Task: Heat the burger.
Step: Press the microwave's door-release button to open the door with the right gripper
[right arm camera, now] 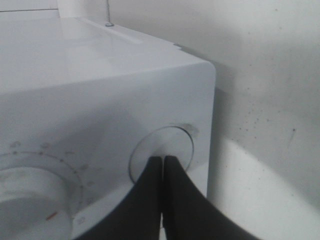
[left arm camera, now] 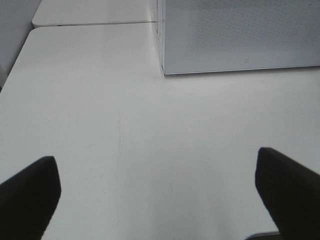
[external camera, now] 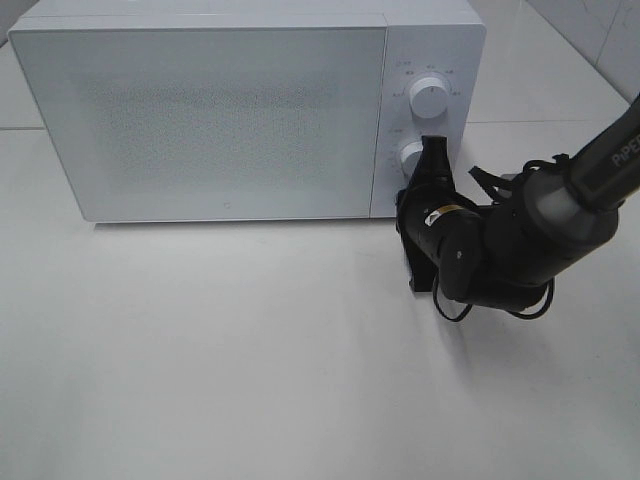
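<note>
Tabletop (left arm camera: 100, 125), white and bare, fills the left wrist view. There I see the left gripper (left arm camera: 157, 197) with its dark fingers (left arm camera: 30, 195) spread wide and nothing between them, hanging over the surface near a front corner of the microwave oven (external camera: 200, 110).

In the high view the oven stands at the back of the table with its frosted door (external camera: 210, 120) shut. I cannot tell where the burger is, as no view shows it.

On the control panel to the right of the door sit the upper dial (external camera: 430, 97) and the lower dial (external camera: 411, 156). The right gripper (external camera: 434, 150), reaching in from the right, has its fingers pressed together. In the right wrist view its tips (right arm camera: 162, 161) meet the face of the flat round button below the lower dial (right arm camera: 172, 142). They appear to touch it, though the close angle leaves that unsure.
</note>
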You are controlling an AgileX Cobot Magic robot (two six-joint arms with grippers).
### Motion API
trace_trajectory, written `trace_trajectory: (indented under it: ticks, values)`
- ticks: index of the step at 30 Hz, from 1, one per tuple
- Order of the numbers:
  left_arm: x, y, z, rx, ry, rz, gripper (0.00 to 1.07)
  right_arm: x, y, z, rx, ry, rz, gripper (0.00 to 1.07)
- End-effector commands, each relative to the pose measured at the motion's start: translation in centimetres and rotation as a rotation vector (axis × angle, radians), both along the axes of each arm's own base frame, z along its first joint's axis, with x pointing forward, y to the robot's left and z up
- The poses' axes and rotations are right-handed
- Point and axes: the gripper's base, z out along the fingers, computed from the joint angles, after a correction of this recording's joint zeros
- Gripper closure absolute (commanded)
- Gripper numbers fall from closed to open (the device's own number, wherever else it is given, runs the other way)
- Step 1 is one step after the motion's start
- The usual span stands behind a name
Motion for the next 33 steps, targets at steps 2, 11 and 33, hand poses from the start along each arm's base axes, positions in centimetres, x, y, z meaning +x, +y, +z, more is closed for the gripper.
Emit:
trace_trajectory:
  ticks: [2, 11, 33]
  values:
    - [0.0, -0.1, -0.1, -0.004, -0.01, 0.0, 0.09, 0.7, 0.1, -0.1, 0.0, -0.017, -0.01, 1.07]
    - [0.0, -0.1, -0.1, -0.004, -0.01, 0.0, 0.09, 1.6, -0.1, 0.9, -0.024, -0.107, -0.057, 1.07]
    - [0.0, -0.1, -0.1, -0.004, -0.01, 0.0, 0.09, 4.8, 0.7, 2.5, -0.015, -0.334, -0.116, 1.07]
